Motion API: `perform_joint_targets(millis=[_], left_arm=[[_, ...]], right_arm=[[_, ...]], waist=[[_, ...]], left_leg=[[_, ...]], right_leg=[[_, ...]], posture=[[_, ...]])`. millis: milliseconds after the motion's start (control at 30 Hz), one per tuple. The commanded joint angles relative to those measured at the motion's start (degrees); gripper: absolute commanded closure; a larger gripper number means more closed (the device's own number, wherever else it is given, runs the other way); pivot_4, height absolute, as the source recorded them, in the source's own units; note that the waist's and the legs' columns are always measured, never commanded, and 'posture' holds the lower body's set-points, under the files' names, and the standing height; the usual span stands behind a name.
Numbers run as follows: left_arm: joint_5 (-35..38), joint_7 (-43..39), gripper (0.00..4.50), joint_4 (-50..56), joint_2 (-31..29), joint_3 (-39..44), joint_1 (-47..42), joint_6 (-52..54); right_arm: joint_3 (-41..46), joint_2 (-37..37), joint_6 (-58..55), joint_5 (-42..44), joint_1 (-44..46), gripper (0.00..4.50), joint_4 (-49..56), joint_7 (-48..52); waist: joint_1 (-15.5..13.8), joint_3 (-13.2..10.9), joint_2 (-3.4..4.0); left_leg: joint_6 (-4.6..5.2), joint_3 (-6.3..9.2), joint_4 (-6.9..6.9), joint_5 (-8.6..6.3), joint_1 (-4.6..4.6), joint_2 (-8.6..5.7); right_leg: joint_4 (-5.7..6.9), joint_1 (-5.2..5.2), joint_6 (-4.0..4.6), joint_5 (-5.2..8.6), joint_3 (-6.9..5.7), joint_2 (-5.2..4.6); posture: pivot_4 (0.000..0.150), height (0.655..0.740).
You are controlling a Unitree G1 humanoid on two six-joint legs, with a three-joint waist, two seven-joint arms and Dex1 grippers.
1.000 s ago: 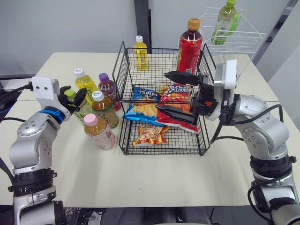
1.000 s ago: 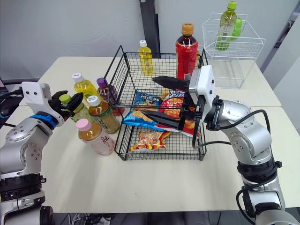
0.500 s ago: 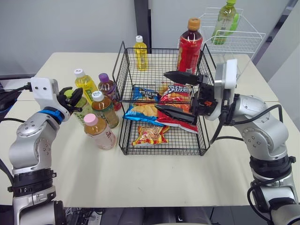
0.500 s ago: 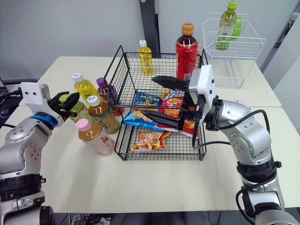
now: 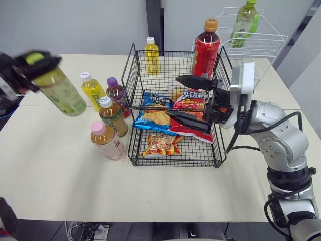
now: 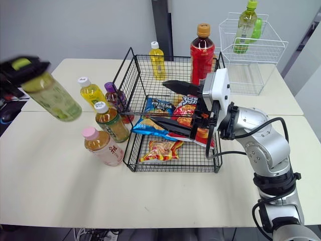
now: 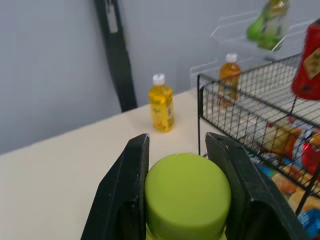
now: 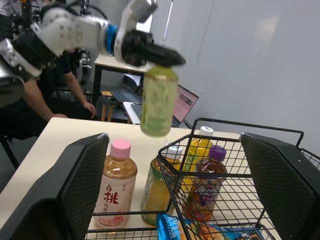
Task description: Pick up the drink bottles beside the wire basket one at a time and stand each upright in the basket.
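My left gripper [image 5: 31,64] is shut on the green cap of a pale green tea bottle [image 5: 62,94], holding it tilted in the air well left of the black wire basket [image 5: 175,163]. In the left wrist view the cap [image 7: 187,197] sits clamped between both fingers. Still on the table beside the basket stand a yellow bottle [image 5: 94,92], a purple-capped bottle [image 5: 117,95], an amber bottle [image 5: 113,116] and a pink-capped bottle [image 5: 106,140]. A red bottle [image 5: 204,47] stands upright in the basket, and a small yellow bottle [image 5: 152,55] stands on the table behind the basket. My right gripper [image 5: 184,100] is open over the basket's right side.
Snack bags [image 5: 159,144] lie in the basket's lower tier. A white wire rack [image 5: 261,42] with a green bottle [image 5: 244,17] stands at the back right. A seated person [image 8: 30,100] is beyond the table in the right wrist view.
My left gripper has closed on the green-capped bottle and lifted it up and to the left, off the table. The right arm has not moved.
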State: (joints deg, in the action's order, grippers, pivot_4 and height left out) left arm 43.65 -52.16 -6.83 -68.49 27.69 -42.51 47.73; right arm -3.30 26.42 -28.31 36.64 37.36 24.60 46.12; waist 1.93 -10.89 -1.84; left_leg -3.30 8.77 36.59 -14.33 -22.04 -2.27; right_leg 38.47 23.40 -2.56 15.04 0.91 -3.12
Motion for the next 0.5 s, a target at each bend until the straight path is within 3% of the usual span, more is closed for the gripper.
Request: perform_joint_targets(millis=[33,100,233,500], left_arm=[[3.67,-8.67,3.12,-4.44,-4.69,-5.63,-13.56,3.56],[2.24,-11.75,3.12,-7.86,-4.84,-10.16,-20.84,4.32],[-3.22,-15.59,3.12,-17.75,1.37,-19.25,-39.48,3.26],[-13.31,-19.00,3.12,-33.04,15.99,-26.41,-54.60,-4.54]], right_arm=[[1.69,-0.25,1.27,-0.08,0.66,0.00,1.44,-1.10],[1.74,-0.37,1.52,-0.33,0.78,0.00,1.25,-1.41],[2.10,-0.65,2.27,-1.06,0.50,0.00,1.43,-2.69],[3.71,-1.03,3.20,-3.69,-0.72,0.00,4.00,-8.11]], waist=[[-0.03,-0.04,-0.01],[-0.08,-0.06,0.00],[-0.03,-0.20,-0.01],[0.34,-0.29,0.03]], left_leg=[[0.00,-0.02,-0.02,0.00,0.01,-0.01],[0.00,0.04,-0.01,0.00,-0.01,-0.03],[0.00,0.06,0.02,0.01,0.01,-0.02],[-0.02,0.05,0.04,0.02,-0.09,-0.03]], right_leg=[[0.00,0.00,-0.04,0.02,0.02,-0.01],[0.03,-0.01,-0.24,0.14,-0.02,0.00],[0.13,-0.02,-0.30,0.18,-0.03,0.04],[0.18,0.11,-0.32,0.20,0.02,0.04]], posture=[[0.150,0.7400],[0.150,0.7400],[0.150,0.7400],[0.150,0.7400]])
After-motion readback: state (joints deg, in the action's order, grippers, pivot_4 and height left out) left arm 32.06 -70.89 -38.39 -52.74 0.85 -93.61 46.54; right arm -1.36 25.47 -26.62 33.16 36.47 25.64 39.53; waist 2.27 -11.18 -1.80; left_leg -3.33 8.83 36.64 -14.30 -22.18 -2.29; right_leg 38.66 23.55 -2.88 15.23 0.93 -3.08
